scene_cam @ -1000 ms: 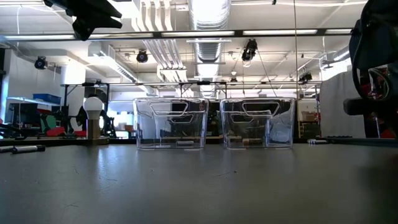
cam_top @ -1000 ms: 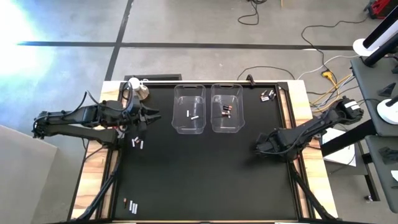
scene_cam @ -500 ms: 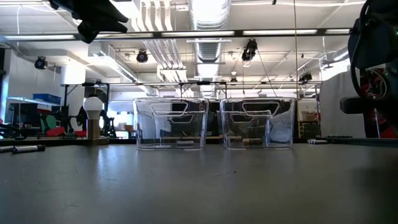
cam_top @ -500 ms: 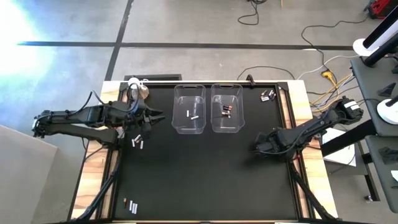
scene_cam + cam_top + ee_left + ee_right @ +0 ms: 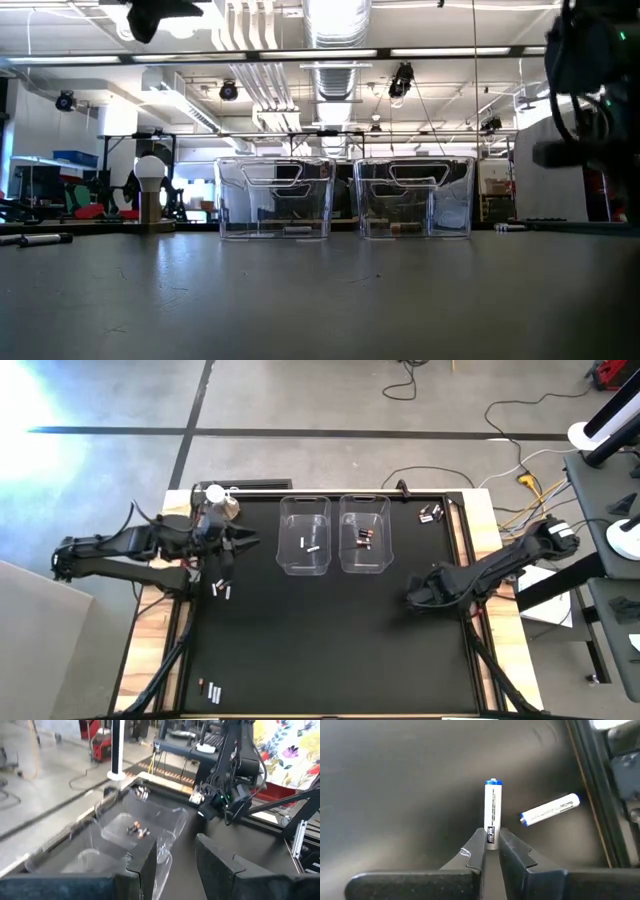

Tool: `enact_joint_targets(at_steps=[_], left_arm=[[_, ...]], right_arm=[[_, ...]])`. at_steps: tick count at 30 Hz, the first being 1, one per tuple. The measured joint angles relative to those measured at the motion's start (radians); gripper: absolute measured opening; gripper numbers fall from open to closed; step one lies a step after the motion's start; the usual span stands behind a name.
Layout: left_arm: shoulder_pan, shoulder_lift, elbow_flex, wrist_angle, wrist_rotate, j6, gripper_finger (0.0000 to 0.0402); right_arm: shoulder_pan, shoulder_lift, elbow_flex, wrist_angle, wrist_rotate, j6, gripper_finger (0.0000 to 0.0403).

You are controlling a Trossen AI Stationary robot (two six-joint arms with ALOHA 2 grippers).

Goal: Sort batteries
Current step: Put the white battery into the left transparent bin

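Right gripper (image 5: 491,846) pinched on white battery (image 5: 492,815), lower end hidden between fingers (image 5: 475,851). Just beside, second white battery (image 5: 549,810) lying apart. Far across, left gripper (image 5: 172,862) parted, seemingly holding nothing; bin (image 5: 142,827) contents blurred.

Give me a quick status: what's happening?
Right gripper shut on a white battery. Left gripper open, empty, facing the bins. Nothing blocking.

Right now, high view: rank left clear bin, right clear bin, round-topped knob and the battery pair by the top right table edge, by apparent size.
1. Left clear bin and right clear bin: look alike, no ranking between them.
2. Round-topped knob, far smaller than either bin.
3. Battery pair, smallest.
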Motion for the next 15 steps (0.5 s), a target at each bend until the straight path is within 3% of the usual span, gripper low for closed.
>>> enact_joint_targets(at_steps=[7, 12, 15], left_arm=[[0.001, -0.018, 0.043, -0.032, 0.089, 0.071, 0.0114], [0.040, -0.049, 0.005, -0.018, 0.119, 0.093, 0.0121], [0.098, -0.066, -0.057, 0.065, 0.195, 0.057, 0.0139]], right_arm=[[-0.029, -0.005, 0.238, -0.217, 0.098, -0.210, 0.0029], [-0.107, 0.000, 0.446, -0.211, 0.233, -0.597, 0.0029], [-0.164, 0.005, 0.569, -0.109, 0.287, -0.897, 0.0029]])
